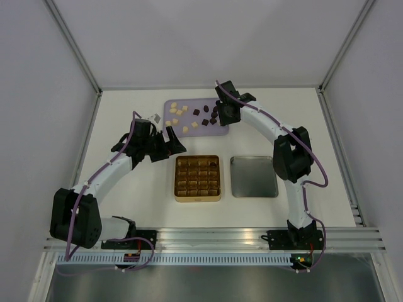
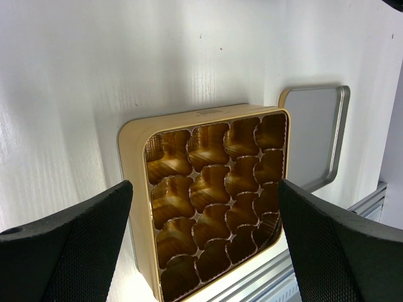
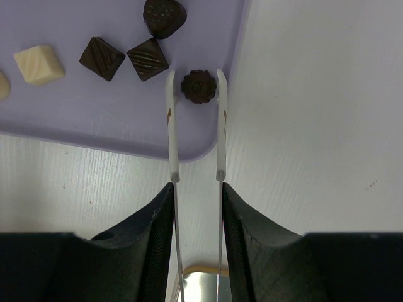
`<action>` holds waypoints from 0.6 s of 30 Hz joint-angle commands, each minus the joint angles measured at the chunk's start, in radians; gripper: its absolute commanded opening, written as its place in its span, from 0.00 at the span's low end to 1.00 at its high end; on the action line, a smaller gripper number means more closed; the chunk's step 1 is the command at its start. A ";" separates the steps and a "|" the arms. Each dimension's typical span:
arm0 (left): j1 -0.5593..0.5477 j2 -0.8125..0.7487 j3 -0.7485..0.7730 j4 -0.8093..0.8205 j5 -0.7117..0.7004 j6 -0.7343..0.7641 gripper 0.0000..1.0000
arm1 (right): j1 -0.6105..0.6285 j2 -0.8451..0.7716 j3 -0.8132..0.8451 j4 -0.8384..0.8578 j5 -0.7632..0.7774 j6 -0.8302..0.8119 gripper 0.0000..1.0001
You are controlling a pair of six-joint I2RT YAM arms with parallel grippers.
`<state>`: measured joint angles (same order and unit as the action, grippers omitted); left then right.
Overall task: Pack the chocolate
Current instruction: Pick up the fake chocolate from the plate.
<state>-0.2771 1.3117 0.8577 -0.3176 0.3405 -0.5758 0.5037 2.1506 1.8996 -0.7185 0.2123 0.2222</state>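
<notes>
The chocolate lies on a lavender tray (image 1: 208,130), cream cubes (image 1: 177,113) to the left and dark pieces (image 1: 205,112) to the right. My right gripper (image 3: 196,189) is shut on metal tweezers (image 3: 170,126). The tweezers' two tips flank a round dark chocolate (image 3: 199,86) at the tray's corner; I cannot tell whether they pinch it. Two dark squares (image 3: 102,58), a dark lump (image 3: 164,15) and a cream cube (image 3: 39,64) lie nearby. My left gripper (image 2: 204,189) hangs open above the gold gridded tin (image 2: 132,163), whose cups hold one dark chocolate.
The tin (image 1: 197,199) sits at the table's middle, with its silver lid (image 1: 254,177) flat to the right. The lid (image 2: 315,135) also shows beyond the tin in the left wrist view. The right arm (image 1: 289,157) arches over the lid's far side.
</notes>
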 commanded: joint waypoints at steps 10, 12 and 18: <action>-0.004 -0.017 0.018 -0.014 -0.008 0.030 1.00 | -0.008 0.008 0.038 0.004 0.013 0.023 0.33; -0.004 -0.020 0.018 -0.017 -0.011 0.030 1.00 | -0.008 -0.004 0.035 0.002 0.010 0.026 0.31; -0.004 -0.022 0.012 -0.018 -0.011 0.030 1.00 | -0.008 -0.081 -0.014 0.027 -0.007 0.011 0.25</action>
<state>-0.2771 1.3117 0.8577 -0.3290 0.3401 -0.5755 0.4999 2.1567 1.8965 -0.7147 0.2108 0.2356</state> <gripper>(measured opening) 0.993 0.349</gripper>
